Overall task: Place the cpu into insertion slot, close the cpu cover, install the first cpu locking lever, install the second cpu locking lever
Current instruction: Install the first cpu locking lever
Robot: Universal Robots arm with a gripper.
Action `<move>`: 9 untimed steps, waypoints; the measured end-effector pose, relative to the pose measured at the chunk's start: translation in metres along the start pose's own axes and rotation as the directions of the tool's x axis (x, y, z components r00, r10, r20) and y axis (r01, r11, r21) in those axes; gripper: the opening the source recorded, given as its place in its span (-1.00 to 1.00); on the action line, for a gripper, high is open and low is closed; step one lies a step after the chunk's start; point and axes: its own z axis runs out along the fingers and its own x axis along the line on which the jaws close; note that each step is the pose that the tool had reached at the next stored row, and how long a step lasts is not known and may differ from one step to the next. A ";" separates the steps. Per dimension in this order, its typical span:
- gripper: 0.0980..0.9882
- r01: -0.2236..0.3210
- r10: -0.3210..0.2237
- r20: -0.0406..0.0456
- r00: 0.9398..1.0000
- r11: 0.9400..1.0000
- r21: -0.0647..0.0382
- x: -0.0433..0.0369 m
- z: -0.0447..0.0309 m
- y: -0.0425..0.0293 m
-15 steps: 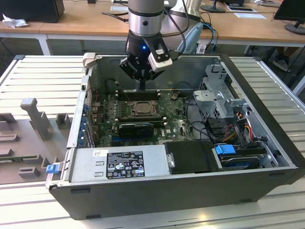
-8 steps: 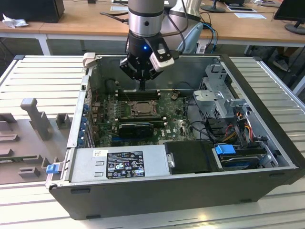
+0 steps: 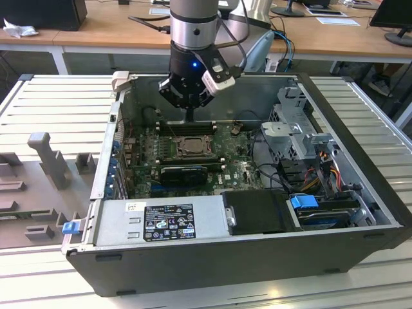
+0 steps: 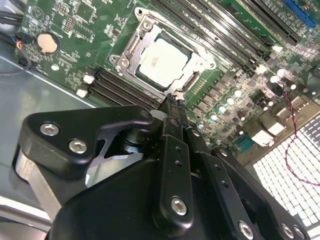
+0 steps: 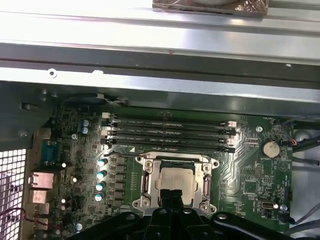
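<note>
1. Hanging nearest to both wrist cameras, the gripper is pressing its two black fingers together, leaving no gap and gripping nothing. Its tip is pointing down just beside a corner of the cpu cover, and whether it is touching the metal cannot be told.
2. Just beyond the tip, the cpu is sitting flat on the green motherboard, with its pale silver top facing up.
3. The cpu cover is lying down around the cpu, framing it on all sides, and the chip is showing through its open centre.
4. Past the cover in the first wrist view, four black memory slots are running side by side, and a round coin battery is sitting on the board near them.
5. Farther on, the grey metal wall of the computer case is rising behind the board.
6. In the exterior view, the arm is reaching down into the open case from above. The case is lying on a ribbed metal table, and wooden desks are standing at the back.
</note>
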 end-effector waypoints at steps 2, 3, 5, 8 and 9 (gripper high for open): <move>-0.98 0.000 0.000 0.000 1.000 1.000 -0.001 0.0042 0.0001 0.0003; -0.98 0.001 -0.001 0.000 1.000 1.000 -0.001 0.0077 0.0001 0.0005; -0.98 0.001 -0.001 0.000 1.000 1.000 -0.001 0.0184 0.0024 0.0010; -0.98 0.001 -0.001 0.000 1.000 1.000 -0.001 0.0266 0.0059 0.0013; -0.98 0.001 -0.001 0.000 1.000 1.000 -0.001 0.0275 0.0065 0.0013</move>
